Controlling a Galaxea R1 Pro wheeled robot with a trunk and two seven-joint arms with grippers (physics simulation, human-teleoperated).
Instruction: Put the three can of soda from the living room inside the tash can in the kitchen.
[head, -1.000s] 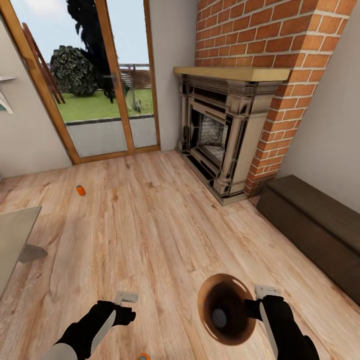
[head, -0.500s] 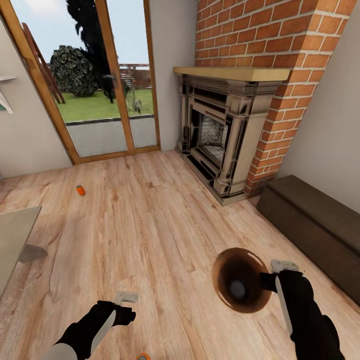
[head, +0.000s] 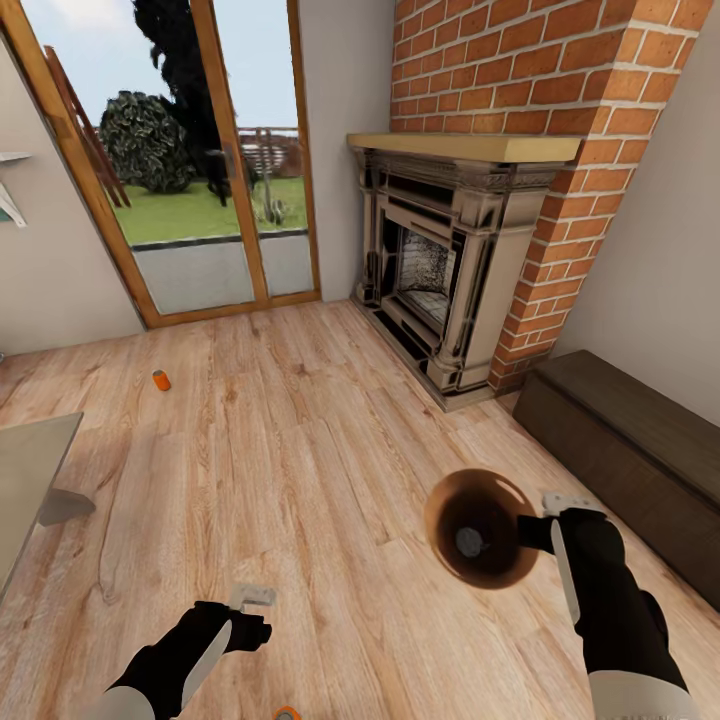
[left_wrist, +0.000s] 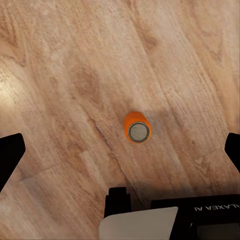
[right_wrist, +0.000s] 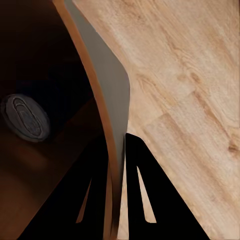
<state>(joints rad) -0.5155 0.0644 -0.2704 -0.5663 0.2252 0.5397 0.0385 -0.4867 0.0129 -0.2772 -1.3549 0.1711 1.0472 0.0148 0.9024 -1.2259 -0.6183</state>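
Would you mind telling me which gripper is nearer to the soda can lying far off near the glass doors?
Left. The left gripper hovers well above the floor on the same side as that can; the right gripper, pinching the trash can's rim, is farther across the room.

surface: wood plank floor (head: 300, 450) | on it: orange soda can (head: 161, 380) near doors, another (left_wrist: 137, 128) upright
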